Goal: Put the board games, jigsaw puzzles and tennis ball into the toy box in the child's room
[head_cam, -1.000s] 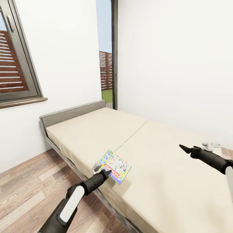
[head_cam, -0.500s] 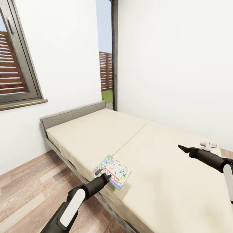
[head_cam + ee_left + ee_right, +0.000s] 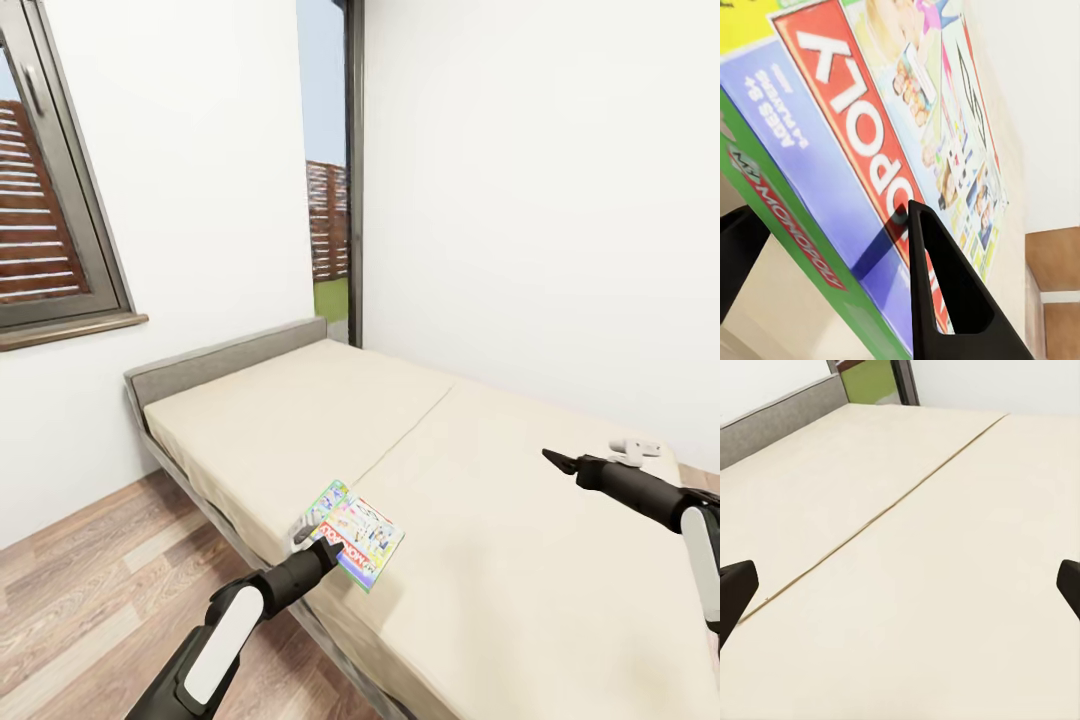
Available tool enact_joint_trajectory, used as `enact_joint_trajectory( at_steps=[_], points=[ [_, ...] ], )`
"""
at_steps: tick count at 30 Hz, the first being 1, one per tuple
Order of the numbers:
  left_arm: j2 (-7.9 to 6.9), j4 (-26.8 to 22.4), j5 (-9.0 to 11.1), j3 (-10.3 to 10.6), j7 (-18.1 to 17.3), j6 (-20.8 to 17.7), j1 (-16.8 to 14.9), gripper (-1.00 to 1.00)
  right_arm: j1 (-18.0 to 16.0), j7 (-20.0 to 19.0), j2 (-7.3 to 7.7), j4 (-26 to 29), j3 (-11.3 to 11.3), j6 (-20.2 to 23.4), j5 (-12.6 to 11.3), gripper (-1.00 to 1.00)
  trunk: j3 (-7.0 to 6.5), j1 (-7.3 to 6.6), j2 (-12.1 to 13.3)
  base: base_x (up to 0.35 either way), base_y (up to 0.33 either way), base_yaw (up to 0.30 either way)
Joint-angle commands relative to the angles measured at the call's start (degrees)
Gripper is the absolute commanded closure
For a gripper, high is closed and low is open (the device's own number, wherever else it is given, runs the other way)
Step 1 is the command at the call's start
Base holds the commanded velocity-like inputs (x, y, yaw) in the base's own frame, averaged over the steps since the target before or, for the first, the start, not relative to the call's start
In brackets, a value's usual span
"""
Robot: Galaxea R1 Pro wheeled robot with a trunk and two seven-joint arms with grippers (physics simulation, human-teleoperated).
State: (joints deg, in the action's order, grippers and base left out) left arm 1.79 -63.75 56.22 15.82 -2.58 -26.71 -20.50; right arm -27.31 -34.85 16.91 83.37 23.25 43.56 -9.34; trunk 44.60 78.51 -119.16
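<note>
Left claw (image 3: 332,541): closed on the near edge of a board game (image 3: 358,530), one black finger (image 3: 945,300) lying across the printed lid and the other below the green side of the box. The game box sits at the near edge of the bed (image 3: 500,560), partly over the side, and appears slightly tilted in the grip; whether its far end touches the mattress cannot be told.

Right claw (image 3: 553,460): spread wide and empty, hanging above bare mattress, well apart from the game box.

Assessment of the step in hand: the box is taken at one edge only, so it is likely to sag or pivot. Advisable to lift it level, keep the grip firm, and carry it slowly so the lid does not slide off. The free right claw could support the far edge if needed.

Materials and shapes:
- Game box: flat rectangular cardboard, glossy print, red title band, blue panel, green sides. Smooth and probably slippery between hard fingers.
- Bed: two beige mattress halves meeting at a thin seam, matte cloth, grey padded headboard (image 3: 225,357).
- A small white part of the right arm shows at the far right, above the mattress.
- Floor (image 3: 90,590): wood-grain planks.
</note>
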Motion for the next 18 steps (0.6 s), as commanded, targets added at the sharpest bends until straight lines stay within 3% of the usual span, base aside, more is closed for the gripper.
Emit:
enact_joint_trajectory(
  at_steps=[1, 18],
  points=[
    [0.01, 0.0, 0.1, -0.1, 0.0, -0.2, 0.0, 1.00, 0.0, 0.0, 0.00, 0.0, 0.1, 0.4, -0.3, -1.00, -0.13, -0.23, 0.4, 0.000, 0.000, 0.000],
    [-0.10, 0.0, 0.1, 0.0, -0.1, -0.2, 0.0, 1.00, 0.1, 0.0, -0.03, 0.4, -0.4, 0.5, -0.3, -1.00, -3.18, -3.97, 7.2, 0.000, 0.000, 0.000]
  ],
)
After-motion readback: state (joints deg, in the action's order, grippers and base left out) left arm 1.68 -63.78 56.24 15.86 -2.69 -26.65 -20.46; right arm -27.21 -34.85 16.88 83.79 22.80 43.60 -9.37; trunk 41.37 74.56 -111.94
